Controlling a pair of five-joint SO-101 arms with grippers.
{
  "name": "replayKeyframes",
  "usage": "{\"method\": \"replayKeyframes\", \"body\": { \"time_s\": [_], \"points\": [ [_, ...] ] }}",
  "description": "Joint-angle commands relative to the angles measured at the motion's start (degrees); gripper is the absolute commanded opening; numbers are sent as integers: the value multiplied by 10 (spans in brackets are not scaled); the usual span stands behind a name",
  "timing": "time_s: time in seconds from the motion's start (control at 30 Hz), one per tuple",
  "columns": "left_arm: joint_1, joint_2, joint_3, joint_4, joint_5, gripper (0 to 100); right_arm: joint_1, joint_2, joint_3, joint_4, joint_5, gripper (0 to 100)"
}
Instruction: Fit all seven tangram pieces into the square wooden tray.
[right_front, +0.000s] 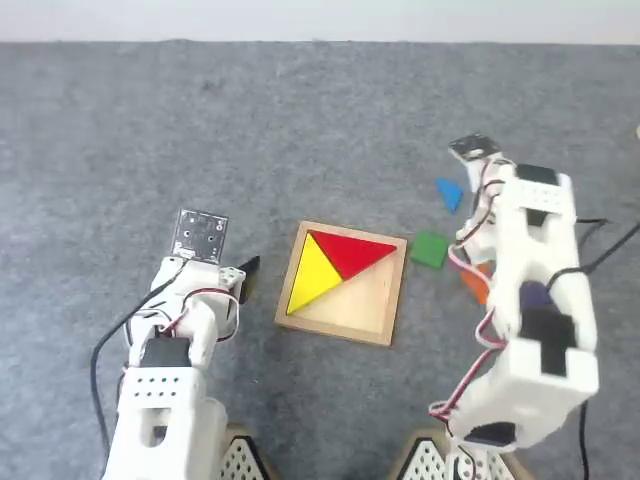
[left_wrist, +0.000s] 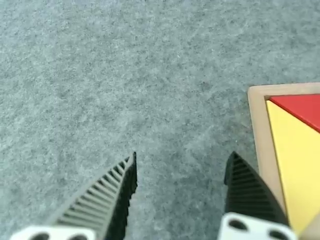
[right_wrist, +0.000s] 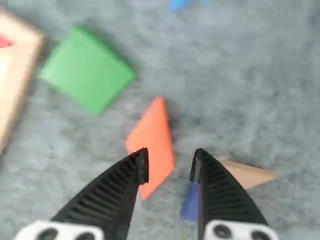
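The square wooden tray (right_front: 385, 300) lies mid-table with a red triangle (right_front: 350, 250) and a yellow triangle (right_front: 312, 275) in it. My left gripper (right_front: 245, 276) hovers open just beside the tray's left rim (left_wrist: 257, 125), nothing between its fingers (left_wrist: 122, 187). The right arm (right_front: 530, 250) stands over the loose pieces to the right of the tray. My right gripper (right_wrist: 170, 165) is open and low over an orange piece (right_wrist: 150, 140), whose near end lies between the fingertips. A green square (right_wrist: 87, 67) is beyond it, by the tray's corner (right_wrist: 15, 75).
A blue triangle (right_front: 450, 193) lies farther back on the grey carpet. A tan piece (right_wrist: 245, 172) and a dark blue piece (right_wrist: 189, 202) sit beside the right gripper's finger. A purple piece (right_front: 535, 295) peeks from under the right arm.
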Motion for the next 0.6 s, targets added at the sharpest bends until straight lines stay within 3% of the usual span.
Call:
{"method": "replayKeyframes", "body": {
  "time_s": [0.0, 0.2, 0.43, 0.57],
  "points": [
    [2, -10, -4, -14, -9, 280, -42, -97, 42, 10, 36, 155],
    [2, -10, -4, -14, -10, 280, -65, -110, 105, 13, 105, 155],
    [2, -10, -4, -14, -11, 280, -18, -46, 91, -28, 141, 157],
    [2, -10, -4, -14, -11, 280, -7, -22, 82, -51, 157, 250]
  ]
}}
